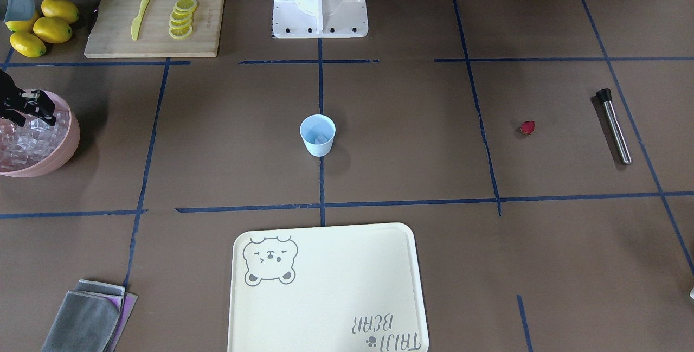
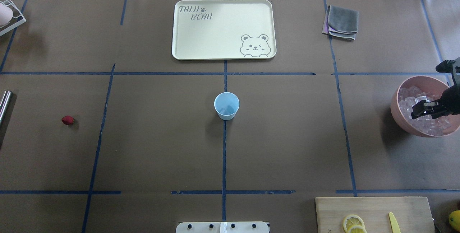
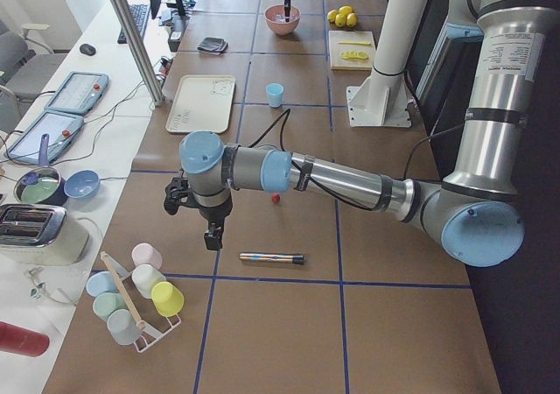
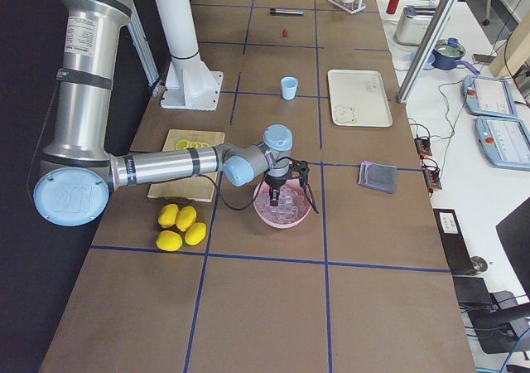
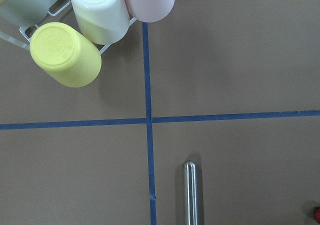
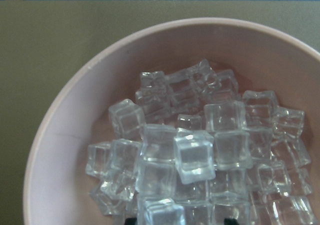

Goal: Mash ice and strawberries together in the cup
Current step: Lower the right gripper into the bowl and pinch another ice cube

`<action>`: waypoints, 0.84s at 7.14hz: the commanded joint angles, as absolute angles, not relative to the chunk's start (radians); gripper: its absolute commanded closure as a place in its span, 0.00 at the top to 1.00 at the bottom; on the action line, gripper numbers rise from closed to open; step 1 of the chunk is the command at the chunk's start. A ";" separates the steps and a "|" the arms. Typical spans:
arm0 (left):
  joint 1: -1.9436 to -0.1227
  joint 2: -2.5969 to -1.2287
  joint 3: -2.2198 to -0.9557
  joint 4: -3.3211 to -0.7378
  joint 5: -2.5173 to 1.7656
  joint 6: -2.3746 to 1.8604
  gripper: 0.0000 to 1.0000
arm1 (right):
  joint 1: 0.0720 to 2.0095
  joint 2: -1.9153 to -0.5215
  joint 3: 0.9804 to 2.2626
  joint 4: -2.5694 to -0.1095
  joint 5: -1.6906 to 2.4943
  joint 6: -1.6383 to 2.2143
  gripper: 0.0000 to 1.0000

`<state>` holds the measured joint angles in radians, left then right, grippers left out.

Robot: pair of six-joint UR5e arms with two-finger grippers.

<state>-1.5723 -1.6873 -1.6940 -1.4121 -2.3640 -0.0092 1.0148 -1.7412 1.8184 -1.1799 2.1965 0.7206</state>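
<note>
Now the right gripper (image 2: 420, 110) hangs with jaws spread wide directly above clear glassy ice cubes (image 6: 192, 157) heaped in the round pink bowl (image 2: 395, 111), and should drop straight astride one top cube before carrying it to the distant small pale blue plastic cup (image 2: 226, 106).

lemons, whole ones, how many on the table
4, one cluster beside the board: lemon and lemon nearest it, lemon and lemon behind. None seems hidden.
</note>
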 commanded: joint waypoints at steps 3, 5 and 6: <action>-1.572 -1.687 -1.695 -1.411 -2.364 -0.009 1.00 | 1.035 -1.741 1.835 -1.180 2.226 0.723 0.00; -1.572 -1.687 -1.695 -1.411 -2.365 -0.009 1.00 | 1.101 -1.743 1.911 -1.224 2.282 0.723 0.00; -1.572 -1.687 -1.697 -1.411 -2.365 -0.009 1.00 | 1.124 -1.741 2.004 -1.299 2.299 0.724 0.00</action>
